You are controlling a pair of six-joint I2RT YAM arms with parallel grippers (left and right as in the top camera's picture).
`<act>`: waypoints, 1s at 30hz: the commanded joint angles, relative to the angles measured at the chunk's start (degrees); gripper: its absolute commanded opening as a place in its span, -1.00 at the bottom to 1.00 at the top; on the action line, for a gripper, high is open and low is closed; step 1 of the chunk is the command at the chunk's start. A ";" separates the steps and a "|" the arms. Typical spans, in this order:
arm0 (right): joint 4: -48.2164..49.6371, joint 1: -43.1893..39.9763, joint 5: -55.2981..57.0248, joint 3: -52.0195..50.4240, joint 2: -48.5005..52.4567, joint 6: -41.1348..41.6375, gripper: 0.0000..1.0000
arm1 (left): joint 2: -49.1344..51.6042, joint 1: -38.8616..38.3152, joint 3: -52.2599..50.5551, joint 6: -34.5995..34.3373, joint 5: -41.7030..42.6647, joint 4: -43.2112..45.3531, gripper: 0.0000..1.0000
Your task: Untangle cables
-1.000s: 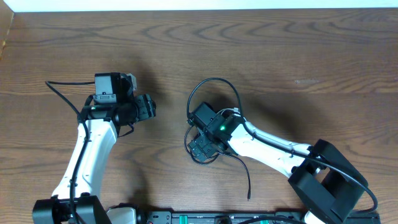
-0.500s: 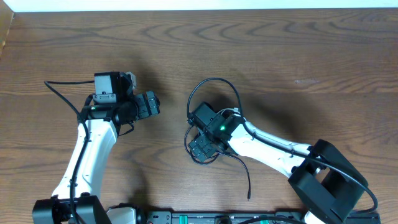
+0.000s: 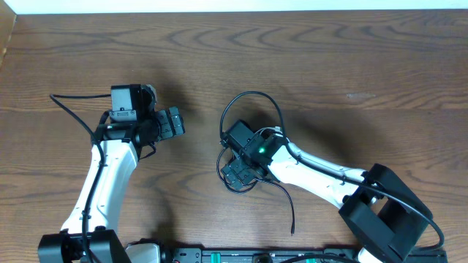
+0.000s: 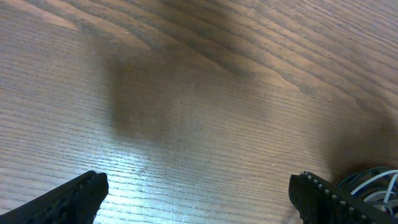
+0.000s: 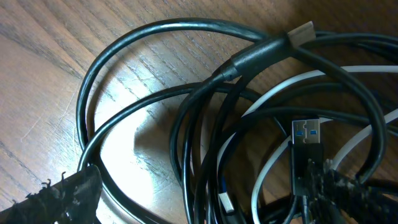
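Wood tabletop (image 3: 329,58); your right claw (image 5: 208,196), jaws apart, hangs over limp, light cables (image 5: 205,124). Pinch outer black loop (image 5: 155,30) just ahead. Left claw (image 4: 202,202) apart too, empty.

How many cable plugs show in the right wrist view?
3: a blue USB plug at right, a pale-tipped plug at top, a silver plug at bottom. Others may be hidden.
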 commanded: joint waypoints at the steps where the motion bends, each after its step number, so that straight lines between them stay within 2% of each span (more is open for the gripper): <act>1: 0.07 0.33 0.85 0.55 0.50 0.83 0.98 | 0.59 -0.02 -0.39 -0.13 -0.76 0.28 0.96; 9: 2.38 0.33 0.46 0.55 0.50 0.90 0.98 | 0.59 -0.02 -0.39 -3.80 -0.11 2.01 0.95; 13: 3.30 0.33 -4.63 0.55 0.50 3.85 0.98 | 0.59 -0.02 -0.39 -6.14 -0.09 2.01 0.96; 15: 4.72 0.28 -5.18 0.61 0.48 1.14 0.99 | 0.59 -0.02 -0.39 -6.14 -0.11 1.99 0.95; 16: 5.03 0.17 -4.63 1.05 0.24 0.46 0.85 | 0.59 -0.02 -0.39 -6.14 -0.11 1.97 0.96; 18: 4.44 -0.63 -4.35 3.45 -0.68 1.55 0.37 | 0.59 -0.02 -0.39 -6.14 0.11 1.88 0.96; 20: 1.68 -1.75 -4.90 8.02 -1.92 3.34 -0.25 | 0.59 -0.02 -0.39 -6.12 0.09 1.60 0.95; 21: 0.15 -2.08 -5.46 10.23 -2.32 3.45 -0.50 | 0.59 -0.02 -0.39 -6.12 0.07 1.55 0.95; 22: -1.57 -2.27 -5.84 12.35 -2.47 3.43 -0.58 | 0.59 -0.02 -0.39 -6.12 0.07 1.57 0.96; 25: -6.40 -2.14 -5.60 16.24 -2.51 3.30 -0.44 | 0.59 -0.02 -0.39 -6.12 0.07 1.57 0.96; 27: -8.33 -1.86 -4.48 16.17 -2.47 2.95 -0.18 | 0.59 -0.02 -0.39 -6.12 0.07 1.57 0.96; 30: -12.68 -1.42 -1.16 15.45 -1.51 2.99 -0.02 | 0.59 -0.02 -0.39 -6.12 0.07 1.57 0.96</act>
